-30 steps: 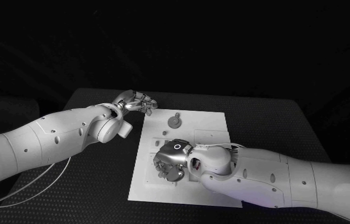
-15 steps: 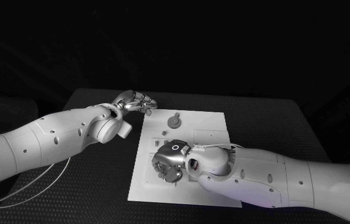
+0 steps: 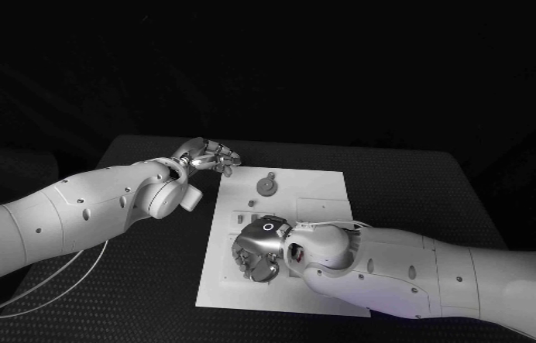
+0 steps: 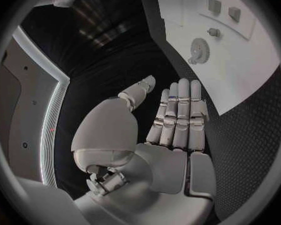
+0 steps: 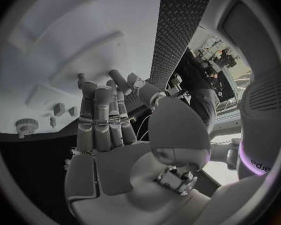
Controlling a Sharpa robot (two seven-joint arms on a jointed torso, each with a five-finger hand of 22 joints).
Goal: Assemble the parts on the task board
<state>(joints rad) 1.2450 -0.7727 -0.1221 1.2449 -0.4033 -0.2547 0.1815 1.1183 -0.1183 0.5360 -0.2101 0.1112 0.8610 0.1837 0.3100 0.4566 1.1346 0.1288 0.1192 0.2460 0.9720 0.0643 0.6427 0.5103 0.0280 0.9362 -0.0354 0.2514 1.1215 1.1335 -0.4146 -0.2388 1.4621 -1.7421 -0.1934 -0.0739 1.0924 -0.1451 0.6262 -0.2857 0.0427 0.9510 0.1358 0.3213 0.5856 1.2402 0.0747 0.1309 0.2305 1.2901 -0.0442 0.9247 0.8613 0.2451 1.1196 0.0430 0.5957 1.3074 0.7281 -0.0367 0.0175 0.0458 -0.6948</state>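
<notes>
head view: the white task board (image 3: 318, 192) is lying in the middle of the black table (image 3: 424, 180), with dark table showing on both its long sides. the left hand (image 3: 207, 157) is hovering at the board's far left corner, partly over bare table; whether it is holding anything cannot be told here. a round gear-like part (image 3: 266, 184) is sitting on the board just beside that hand. the right hand (image 3: 260, 248) is hanging over the board's near left area, fingers curled downward; its hold cannot be told.

left wrist view: the left hand (image 4: 175, 122) is showing fingers straight, side by side, and holding nothing. the gear-like part (image 4: 198, 50) is lying well beyond the fingertips.

right wrist view: the right hand (image 5: 106, 135) is curling its fingers, holding a small cylinder against the thumb, over the task board (image 5: 59, 40).
</notes>
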